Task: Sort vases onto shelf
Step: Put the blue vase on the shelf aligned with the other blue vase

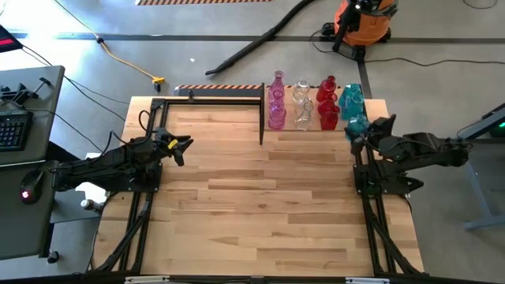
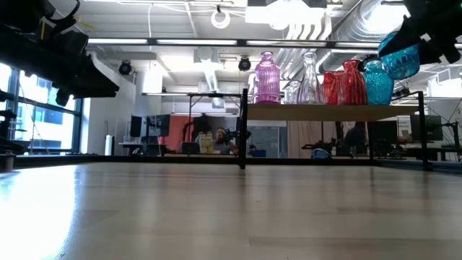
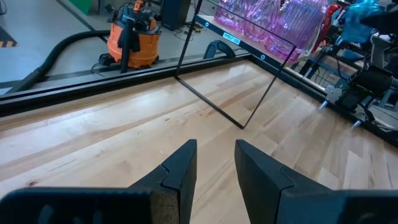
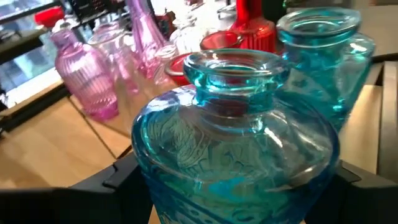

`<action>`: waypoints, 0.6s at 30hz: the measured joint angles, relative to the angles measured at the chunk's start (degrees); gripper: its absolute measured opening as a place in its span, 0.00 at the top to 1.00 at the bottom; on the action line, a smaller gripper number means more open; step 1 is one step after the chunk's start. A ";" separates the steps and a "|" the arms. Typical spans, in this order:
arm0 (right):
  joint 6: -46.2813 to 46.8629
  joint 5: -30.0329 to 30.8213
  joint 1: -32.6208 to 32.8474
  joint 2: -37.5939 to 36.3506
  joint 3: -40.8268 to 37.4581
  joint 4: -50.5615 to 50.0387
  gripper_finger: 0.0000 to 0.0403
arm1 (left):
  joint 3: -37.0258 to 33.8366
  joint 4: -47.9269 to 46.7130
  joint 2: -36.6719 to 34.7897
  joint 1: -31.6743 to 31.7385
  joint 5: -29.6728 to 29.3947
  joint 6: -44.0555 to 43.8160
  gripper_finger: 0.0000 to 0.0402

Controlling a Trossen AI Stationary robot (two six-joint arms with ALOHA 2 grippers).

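Right gripper [image 1: 364,132]: clamped on a teal vase [image 4: 236,155], held raised beside the shelf [image 1: 371,106].
Left gripper [image 3: 214,165]: fingers parted, nothing held, over the table [image 1: 260,205].

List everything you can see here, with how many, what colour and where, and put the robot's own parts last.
pink vases: at least two, pink, left end of the row on the shelf
clear vases: at least two, colourless, beside the pink ones
red vases: at least two, red, right of the clear ones
teal vases on shelf: two, teal, right end of the row
held teal vase: one, teal, squat, in the right pincer, at the shelf's right end
shelf: one, light wood with black posts, far side of the table
shop vacuum: one, orange, on the floor beyond the table
left pincer: open, empty, over the table's left side
right pincer: shut on the held teal vase
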 joint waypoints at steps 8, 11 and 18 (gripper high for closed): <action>5.38 1.10 0.01 0.04 -3.73 2.68 0.30 | 0.00 0.00 0.00 0.00 0.00 -0.02 0.75; 6.54 1.14 0.00 0.07 -4.99 3.87 0.30 | 0.00 0.00 0.00 0.00 0.00 0.00 0.75; 5.80 2.37 0.00 0.07 -5.55 4.60 0.30 | 0.00 0.00 0.00 0.00 0.00 -0.02 0.75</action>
